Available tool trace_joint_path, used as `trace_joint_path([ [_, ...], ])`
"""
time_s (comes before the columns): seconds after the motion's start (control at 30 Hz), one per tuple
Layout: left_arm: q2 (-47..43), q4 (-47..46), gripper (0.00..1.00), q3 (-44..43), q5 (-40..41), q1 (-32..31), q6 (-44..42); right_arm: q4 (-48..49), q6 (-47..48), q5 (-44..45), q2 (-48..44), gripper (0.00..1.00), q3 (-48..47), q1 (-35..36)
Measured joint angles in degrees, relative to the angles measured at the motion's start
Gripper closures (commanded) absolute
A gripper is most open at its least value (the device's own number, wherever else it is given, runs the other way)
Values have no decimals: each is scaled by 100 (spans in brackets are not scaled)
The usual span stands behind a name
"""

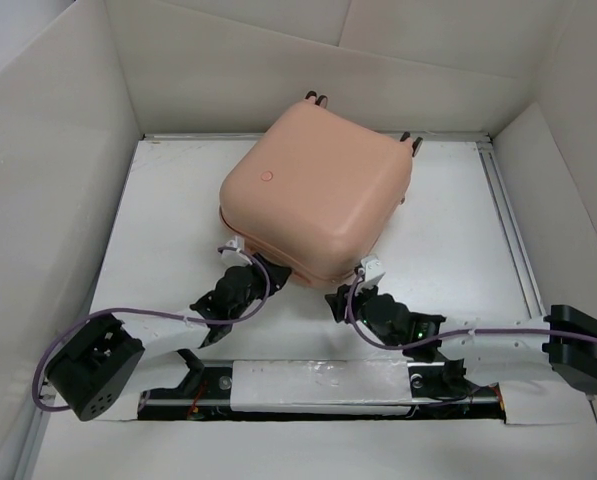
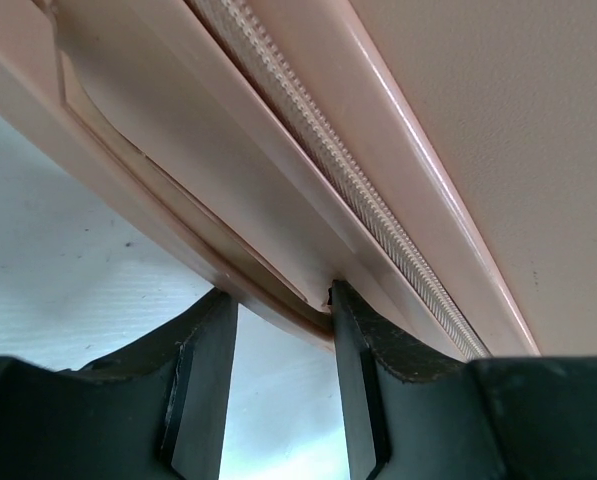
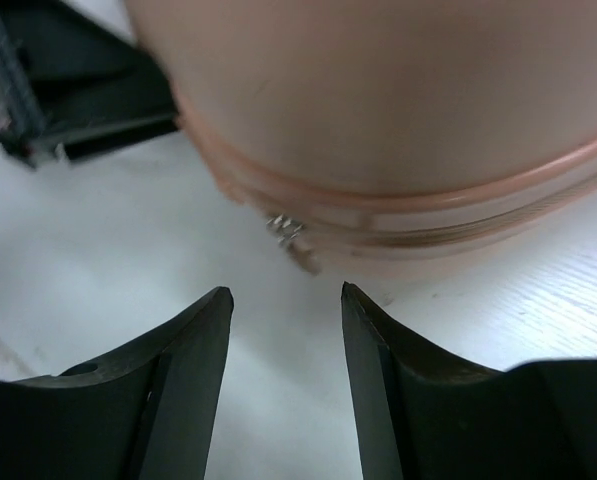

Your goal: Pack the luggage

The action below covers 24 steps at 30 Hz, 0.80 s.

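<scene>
The luggage (image 1: 318, 195), a pale peach-pink hard-shell suitcase, lies closed on the white table, with its wheels (image 1: 316, 98) on the far side. My left gripper (image 1: 234, 246) is at the middle of its near edge. In the left wrist view the shell (image 2: 498, 130) fills the top, the zipper teeth (image 2: 328, 150) run diagonally, and my left gripper (image 2: 278, 300) stands open with its tips against the lower rim. My right gripper (image 1: 368, 270) is at the near-right corner. It is open (image 3: 286, 295), and a small zipper pull (image 3: 293, 238) hangs just beyond its tips, untouched.
Tall white walls enclose the table on three sides. A metal rail (image 1: 508, 220) runs along the right edge. The arms' mounting bar (image 1: 318, 385) lies along the near edge. The left arm's black links (image 3: 68, 100) show in the right wrist view.
</scene>
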State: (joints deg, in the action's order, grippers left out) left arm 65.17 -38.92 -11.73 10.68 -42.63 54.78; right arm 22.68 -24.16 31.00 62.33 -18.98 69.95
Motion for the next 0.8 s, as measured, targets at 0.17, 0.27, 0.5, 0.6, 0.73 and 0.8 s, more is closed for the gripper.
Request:
trace_joint_path([
  [0.17,179,-249,100,2,-98,20,46,177,-195,767,105,44,-17,-4],
  [0.27,186,-289,100,20,-151,37,68,184,-256,1040,358,44,-129,-4],
  [0.5,57,-332,100,129,-46,-42,116,184,-308,1611,809,64,-306,96],
  [0.6,-83,-328,100,214,48,-39,155,184,-372,1786,977,84,-356,118],
  [0.73,-184,-323,100,271,94,-39,179,179,-492,1971,1178,100,-422,247],
  [0.8,-195,-323,100,273,79,-39,181,181,-535,2052,1305,100,-516,365],
])
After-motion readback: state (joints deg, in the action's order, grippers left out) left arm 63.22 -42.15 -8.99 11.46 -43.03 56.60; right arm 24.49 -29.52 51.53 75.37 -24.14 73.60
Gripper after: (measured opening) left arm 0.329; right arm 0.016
